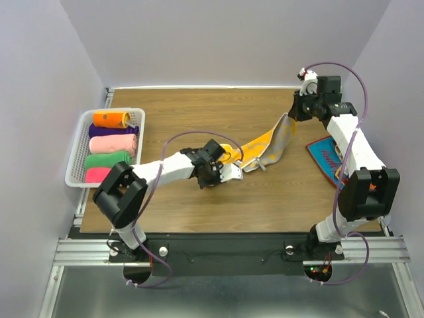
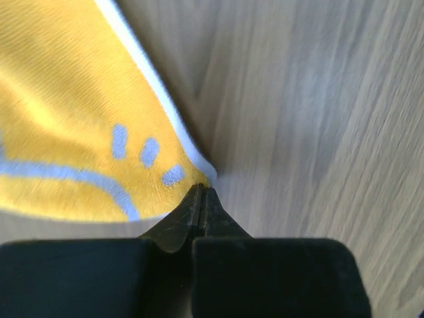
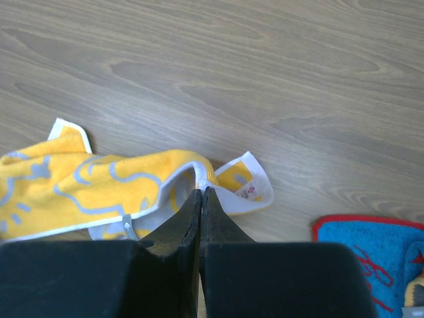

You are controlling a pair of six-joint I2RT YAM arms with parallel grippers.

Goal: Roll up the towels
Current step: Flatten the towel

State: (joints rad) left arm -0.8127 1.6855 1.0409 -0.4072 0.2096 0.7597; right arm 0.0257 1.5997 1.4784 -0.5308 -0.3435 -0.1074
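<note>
A yellow towel (image 1: 262,147) with pale blue patterns and a white border hangs stretched between my two grippers above the wooden table. My left gripper (image 1: 227,164) is shut on its near-left corner; in the left wrist view the closed tips (image 2: 202,190) pinch the yellow towel (image 2: 73,119) at that corner. My right gripper (image 1: 289,118) is shut on the far end, and in the right wrist view the closed tips (image 3: 201,190) grip the white hem of the yellow towel (image 3: 66,182). A blue towel with a red border (image 1: 326,159) lies flat at the right.
A white slatted basket (image 1: 78,149) stands at the left edge. It holds rolled towels: orange (image 1: 110,119), purple (image 1: 112,131), pink (image 1: 111,144), green (image 1: 107,159) and a deeper pink one (image 1: 97,174). The blue towel (image 3: 371,252) lies close to my right arm.
</note>
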